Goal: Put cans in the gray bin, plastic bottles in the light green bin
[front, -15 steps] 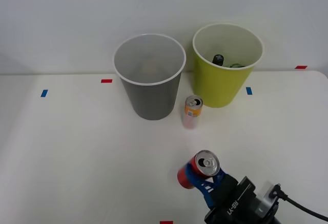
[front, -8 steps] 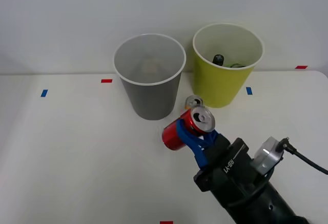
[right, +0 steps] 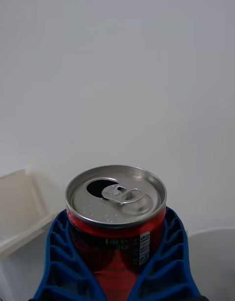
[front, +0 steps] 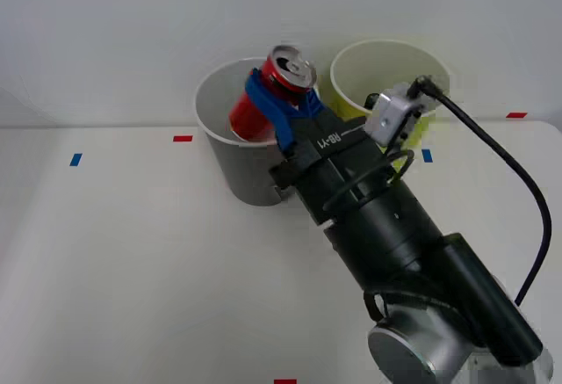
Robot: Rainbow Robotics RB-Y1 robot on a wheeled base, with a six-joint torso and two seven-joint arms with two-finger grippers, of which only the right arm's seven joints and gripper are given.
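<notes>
My right gripper (front: 274,103) is shut on the short red can (front: 263,103), holding it tilted in the air over the mouth of the gray bin (front: 230,169). In the wrist view the red can (right: 116,218) sits between the blue ribbed fingers (right: 58,262), its silver pull-tab top facing the camera. The light green bin (front: 386,63) stands just right of the gray bin, partly covered by my arm. The orange and pink can is hidden behind the arm, but a plastic bottle's black top still shows in the light green bin.
Both bins stand at the back of the white table (front: 114,252) against a white wall. Small red tape marks (front: 183,139) and blue tape marks (front: 75,160) dot the tabletop. My arm crosses the table's right half.
The right arm has lifted the red can from low over the table's front up and back, so it now hangs over the gray bin's opening. The arm now covers the orange can.
</notes>
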